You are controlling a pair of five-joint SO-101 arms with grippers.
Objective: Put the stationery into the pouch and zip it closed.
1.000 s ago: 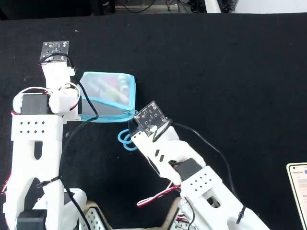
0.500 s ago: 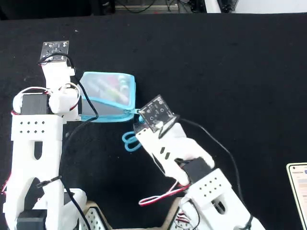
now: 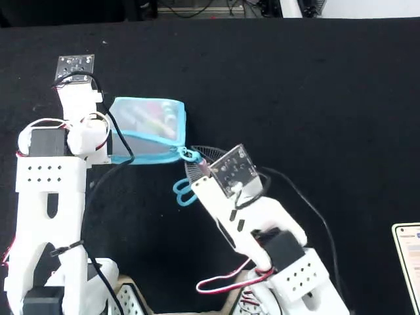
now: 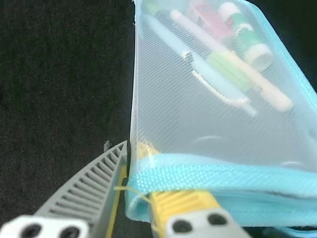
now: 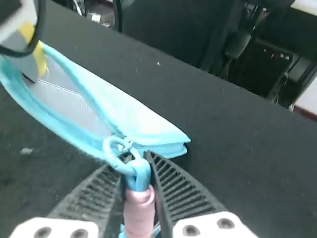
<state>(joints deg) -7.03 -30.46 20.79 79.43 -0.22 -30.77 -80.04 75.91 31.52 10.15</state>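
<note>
The right fingers (image 5: pixel 173 183) are clenched on the blue cord (image 5: pixel 132 174) of the zip pull. The cord is pinched between their ribbed faces, just below the ring (image 5: pixel 118 145) that ties it to the slider. In the high view the cord's loose end hangs looped above the black worktop (image 3: pixel 295 98) beside the right arm. The slider sits at the corner of the pouch (image 4: pixel 198 124) nearest that arm.

The left fingers (image 4: pixel 94 191) grasp the pouch's opposite end. The grey ribbed one lies against the outside of the edge, and the yellow-faced one presses on the blue zip band from the other side.

The pouch, blue-trimmed with clear mesh sides, is held above the worktop between the two sets of fingers. The stationery shows through the mesh: a white pen (image 4: pixel 233 67), a light blue pen (image 4: pixel 218 84), a green-and-white tube (image 4: pixel 250 44) and something pink (image 4: pixel 210 17). Whether the zip is shut along its whole length I cannot tell.

A phone (image 3: pixel 407 252) lies at the worktop's edge, well apart from the pouch.
</note>
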